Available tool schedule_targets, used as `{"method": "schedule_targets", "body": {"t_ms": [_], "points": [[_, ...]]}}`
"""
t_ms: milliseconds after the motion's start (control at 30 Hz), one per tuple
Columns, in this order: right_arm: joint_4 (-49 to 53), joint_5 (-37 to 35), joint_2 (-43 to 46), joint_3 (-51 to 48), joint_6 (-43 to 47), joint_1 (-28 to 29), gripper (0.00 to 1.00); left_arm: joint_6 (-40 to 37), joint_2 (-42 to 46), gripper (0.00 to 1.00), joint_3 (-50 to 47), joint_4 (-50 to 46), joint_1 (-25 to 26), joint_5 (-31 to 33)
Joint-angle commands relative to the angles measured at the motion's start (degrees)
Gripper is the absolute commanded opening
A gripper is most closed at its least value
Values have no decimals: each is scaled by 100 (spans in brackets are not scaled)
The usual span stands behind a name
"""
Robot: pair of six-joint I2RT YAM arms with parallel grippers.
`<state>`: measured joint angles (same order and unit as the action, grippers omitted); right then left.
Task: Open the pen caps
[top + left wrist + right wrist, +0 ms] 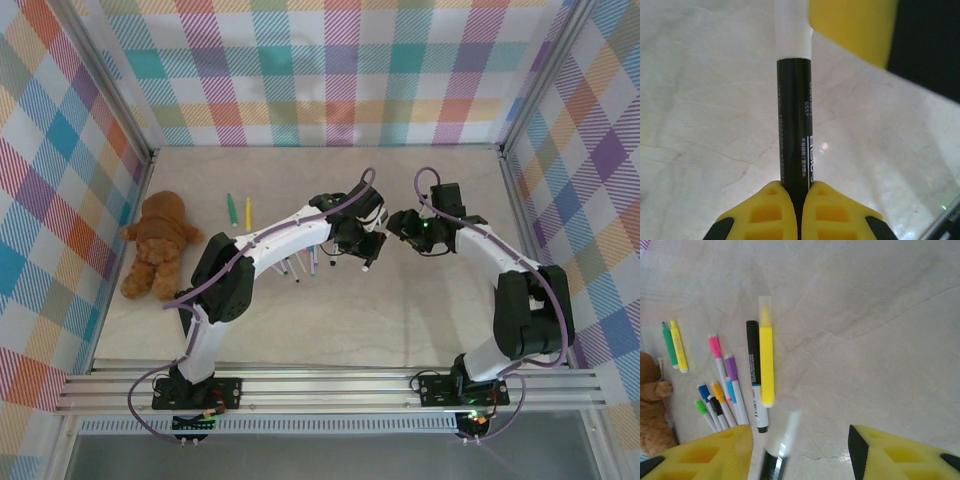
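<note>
A pale marbled counter is sitting inside plaid walls, and two arms are reaching in from its near edge toward the middle. A brown teddy bear is lying at the left side. The left gripper is pinching a black-barrelled pen between its yellow jaws, the pen's white end pointing toward the right gripper. The right gripper's jaws are standing spread wide, with the blurred held pen showing between them. On the counter beyond, a yellow highlighter and a black marker are lying side by side. Left of them, thin markers are lying in a loose bunch, their pen caps in pink, purple, blue, orange, black and green all on. A green highlighter and a second yellow highlighter are lying near the bear.
</note>
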<state>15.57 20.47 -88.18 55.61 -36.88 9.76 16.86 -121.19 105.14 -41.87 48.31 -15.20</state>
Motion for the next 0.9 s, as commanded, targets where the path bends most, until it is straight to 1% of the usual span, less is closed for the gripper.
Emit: {"method": "schedule_targets", "body": {"t_ms": [0,167,600,733,867], "points": [[-284,319,-98,177,-192,0,55,-20,225,0,-202,97,83,-528],[-445,578,-240,222,-354,28,54,-43,304,0,-327,104,84,-492],[188,-26,-282,265,-206,131,52,-78,365,0,-222,-40,81,-227],[8,177,-326,192,-260,173,51,-81,372,0,-229,-32,91,-187],[-6,168,-399,232,-289,293,50,-52,358,0,-196,-8,81,-185]]}}
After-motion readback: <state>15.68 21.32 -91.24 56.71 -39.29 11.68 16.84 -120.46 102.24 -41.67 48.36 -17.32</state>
